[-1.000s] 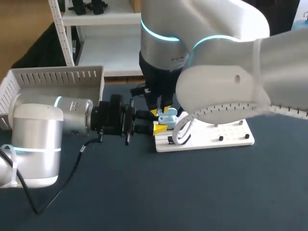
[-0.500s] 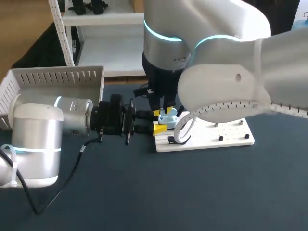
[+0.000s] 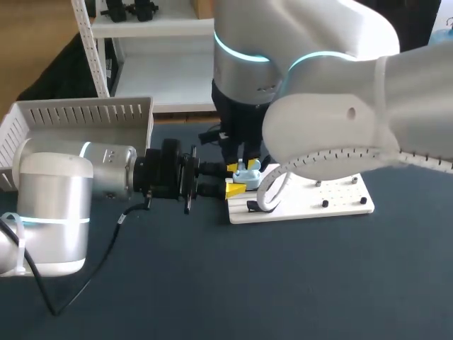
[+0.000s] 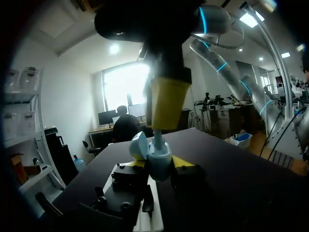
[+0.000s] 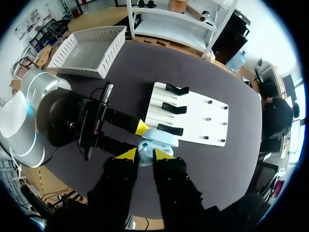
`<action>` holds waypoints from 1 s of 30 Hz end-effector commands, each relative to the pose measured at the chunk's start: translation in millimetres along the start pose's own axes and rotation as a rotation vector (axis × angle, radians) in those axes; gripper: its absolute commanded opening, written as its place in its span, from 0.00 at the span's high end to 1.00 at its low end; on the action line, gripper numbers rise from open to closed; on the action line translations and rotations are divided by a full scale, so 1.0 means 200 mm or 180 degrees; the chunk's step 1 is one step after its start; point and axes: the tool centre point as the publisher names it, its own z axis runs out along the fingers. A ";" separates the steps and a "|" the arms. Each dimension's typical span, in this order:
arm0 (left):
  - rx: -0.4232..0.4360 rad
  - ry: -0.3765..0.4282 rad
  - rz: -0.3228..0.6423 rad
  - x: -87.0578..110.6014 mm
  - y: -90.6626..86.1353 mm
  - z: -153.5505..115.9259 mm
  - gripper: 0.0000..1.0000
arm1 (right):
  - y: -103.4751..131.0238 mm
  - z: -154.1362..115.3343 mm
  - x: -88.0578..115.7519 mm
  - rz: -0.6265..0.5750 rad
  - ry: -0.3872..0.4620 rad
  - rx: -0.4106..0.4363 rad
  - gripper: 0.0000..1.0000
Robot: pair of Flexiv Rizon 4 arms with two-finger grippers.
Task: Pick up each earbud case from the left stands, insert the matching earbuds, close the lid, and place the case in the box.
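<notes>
Head view: your left gripper [image 3: 228,178] is clamping the pale blue plastic earbud case [image 3: 247,175] over the white stand board's [image 3: 311,202] edge. Left wrist view: its lid [image 4: 139,145] is standing open. Right wrist view: your right gripper [image 5: 145,155] is pinching a pale blue earbud [image 5: 145,158] above it. The case is probably light and slick, so grip its sides.

The left arm lay across the table [image 3: 212,283], its pincer [image 3: 233,178] gripping a blue case [image 3: 249,176] at the white board's [image 3: 311,202] left end. The right pincer [image 3: 244,161] hung just above the case. A basket [image 3: 78,113] stood far left.
</notes>
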 end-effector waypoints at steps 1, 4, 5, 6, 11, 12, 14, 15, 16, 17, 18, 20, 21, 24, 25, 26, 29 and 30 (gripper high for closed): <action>-0.0006 -0.0004 0.0004 0.00 0.00 0.00 1.00 | -0.01 0.00 0.01 0.0009 -0.0001 -0.0003 1.00; -0.0006 -0.0004 0.0004 0.00 0.00 0.00 1.00 | -0.01 0.00 0.01 0.0013 -0.0001 -0.0004 1.00; -0.0006 -0.0004 0.0004 0.00 0.00 0.00 1.00 | -0.01 0.00 0.01 0.0016 0.0001 -0.0007 1.00; -0.0006 -0.0004 0.0004 0.00 0.00 0.00 1.00 | -0.01 0.00 0.01 0.0016 0.0001 -0.0009 1.00; -0.0006 -0.0004 0.0004 0.00 0.00 0.00 1.00 | 0.01 0.01 0.01 -0.0004 0.0009 -0.0018 1.00; -0.0006 -0.0004 0.0004 0.00 0.00 0.00 1.00 | 0.01 0.01 0.01 -0.0008 0.0011 -0.0019 1.00; -0.0006 -0.0004 0.0004 0.00 0.00 0.00 1.00 | 0.02 0.01 0.02 -0.0012 0.0015 -0.0021 1.00; -0.0006 -0.0004 0.0004 0.00 0.00 0.00 1.00 | 0.02 0.01 0.02 -0.0012 0.0016 -0.0020 1.00; -0.0006 -0.0004 0.0004 0.00 0.00 0.00 1.00 | 0.02 0.01 0.02 -0.0011 0.0019 -0.0018 1.00; -0.0006 -0.0004 0.0004 0.00 0.00 0.00 1.00 | 0.02 0.01 0.02 -0.0009 0.0022 -0.0015 1.00; -0.0006 -0.0004 0.0004 0.00 0.00 0.00 1.00 | 0.01 0.02 0.02 -0.0005 0.0023 -0.0013 1.00; -0.0006 -0.0004 0.0004 0.00 0.00 0.00 1.00 | 0.01 0.02 0.02 0.0003 0.0024 -0.0009 1.00; -0.0006 -0.0004 0.0004 0.00 0.00 0.00 1.00 | 0.00 0.02 0.02 0.0009 0.0022 -0.0007 1.00; -0.0006 -0.0004 0.0004 0.00 0.00 0.00 1.00 | 0.00 0.01 0.02 0.0025 0.0018 -0.0004 1.00; -0.0006 -0.0004 0.0004 0.00 0.00 0.00 1.00 | 0.00 0.01 0.02 0.0026 0.0018 -0.0004 1.00; -0.0006 -0.0004 0.0004 0.00 0.00 0.00 1.00 | 0.00 0.01 0.02 0.0029 0.0018 -0.0002 1.00; -0.0006 -0.0004 0.0004 0.00 0.00 0.00 1.00 | 0.00 0.02 0.01 0.0038 0.0018 -0.0003 1.00; -0.0006 -0.0004 0.0004 0.00 0.00 0.00 1.00 | 0.00 0.02 0.01 0.0040 0.0020 -0.0004 1.00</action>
